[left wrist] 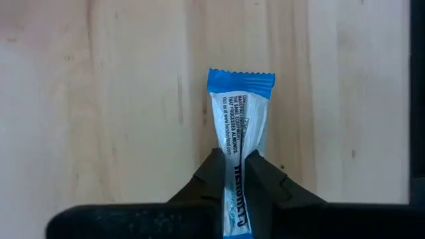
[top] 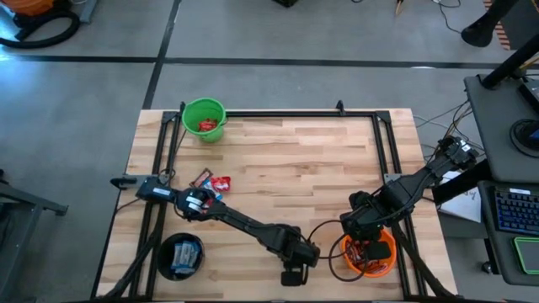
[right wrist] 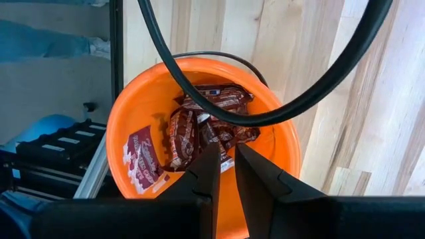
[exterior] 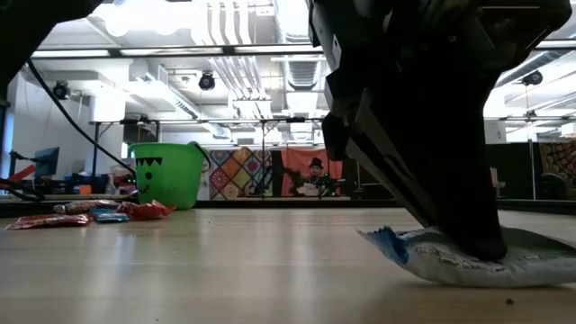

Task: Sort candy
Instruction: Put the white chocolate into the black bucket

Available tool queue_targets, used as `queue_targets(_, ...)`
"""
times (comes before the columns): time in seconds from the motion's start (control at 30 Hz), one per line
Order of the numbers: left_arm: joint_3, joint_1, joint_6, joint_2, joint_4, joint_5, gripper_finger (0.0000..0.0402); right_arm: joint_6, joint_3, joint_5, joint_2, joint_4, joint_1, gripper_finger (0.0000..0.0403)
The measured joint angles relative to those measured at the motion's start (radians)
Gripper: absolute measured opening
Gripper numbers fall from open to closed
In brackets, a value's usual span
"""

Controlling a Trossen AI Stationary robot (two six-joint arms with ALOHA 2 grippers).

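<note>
A blue-and-white candy packet [left wrist: 239, 106] lies on the wooden table near its near edge; it also shows in the low view [exterior: 540, 261]. My left gripper [left wrist: 232, 159] is down on it and shut on it; in the high view it is at the table's near middle [top: 295, 271]. My right gripper [right wrist: 227, 154] hangs over the orange bucket [right wrist: 133, 106], its fingers a narrow gap apart with nothing between them. Dark brown bars [right wrist: 199, 126] lie in that bucket. Loose red and blue-and-white candies [top: 212, 180] lie on the table at the left. My left gripper pinches the packet's two long sides [left wrist: 234, 143] between its two fingers, about midway along it, where the wrapper is squeezed narrow. The fingers come from above, slanting down. The packet lies flat on the table, its blue crimped end [left wrist: 240, 81] pointing away from the gripper.
A green bucket [top: 204, 108] with red candies stands at the far left. A black bucket [top: 164, 252] with blue-and-white candies stands at the near left. The orange bucket [top: 383, 265] is at the near right. A black cable [right wrist: 219, 113] crosses above it. Bare wood lies in the middle.
</note>
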Motion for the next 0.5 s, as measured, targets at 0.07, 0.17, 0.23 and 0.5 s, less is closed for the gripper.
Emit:
queue_targets(0.07,0.000,0.000,-0.001,0.000,-0.001,0.009,0.0004,0.000,0.000,0.000,0.000,0.000,0.000,0.0038)
queue_targets(0.17,0.007,0.000,-0.001,0.000,-0.008,0.010,0.0002,0.000,0.000,0.000,0.000,0.000,0.000,0.0038)
queue_targets(0.23,0.010,0.000,-0.003,0.000,-0.009,0.009,0.0001,0.000,0.000,0.000,0.000,0.000,0.000,0.0038)
queue_targets(0.5,0.049,0.002,-0.016,0.001,-0.086,0.008,0.0000,0.000,0.000,0.000,0.000,0.001,0.000,0.0038)
